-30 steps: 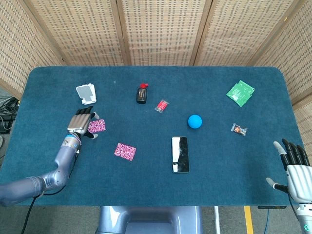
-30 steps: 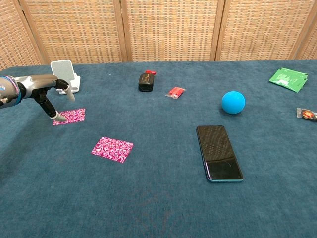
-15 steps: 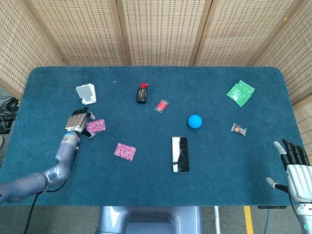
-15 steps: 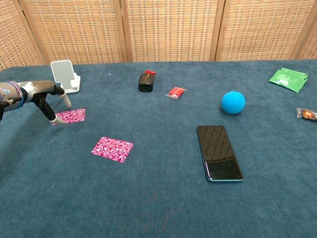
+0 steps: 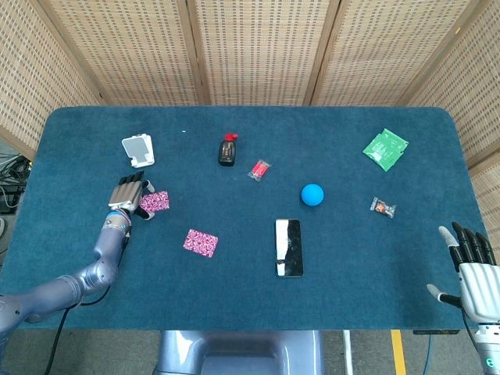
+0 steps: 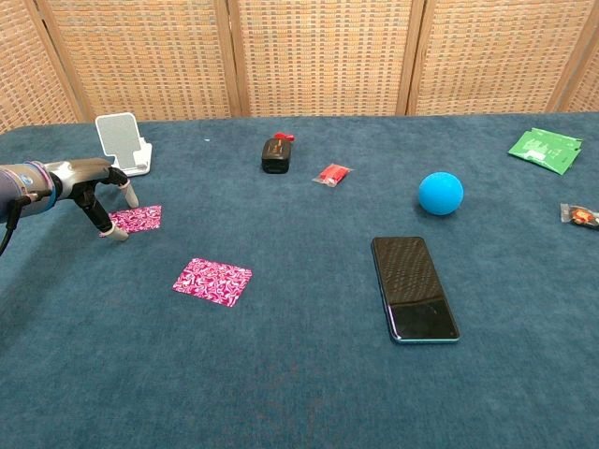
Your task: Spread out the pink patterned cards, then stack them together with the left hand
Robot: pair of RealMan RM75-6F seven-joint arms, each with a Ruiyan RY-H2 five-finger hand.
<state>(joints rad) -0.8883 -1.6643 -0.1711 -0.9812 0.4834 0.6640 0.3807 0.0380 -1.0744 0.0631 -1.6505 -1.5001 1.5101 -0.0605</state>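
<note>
Chest view, left edge: my left hand (image 6: 89, 187) has shifted back slightly, fingers spread, fingertips at the far pink card (image 6: 134, 220)'s edge; stacking unfinished.

Pink-and-white patterned cards on a dark teal surface (image 5: 234, 312)

Near card (image 6: 212, 281), far card (image 6: 134, 220); blue ball (image 6: 440, 193); green packet (image 5: 385, 148); black phone (image 6: 413, 286).

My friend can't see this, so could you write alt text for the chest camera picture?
A silver robot left hand touches a fingertip to the edge of a pink patterned card on a blue felt table; a second pink card, black smartphone and blue ball lie nearby.
</note>
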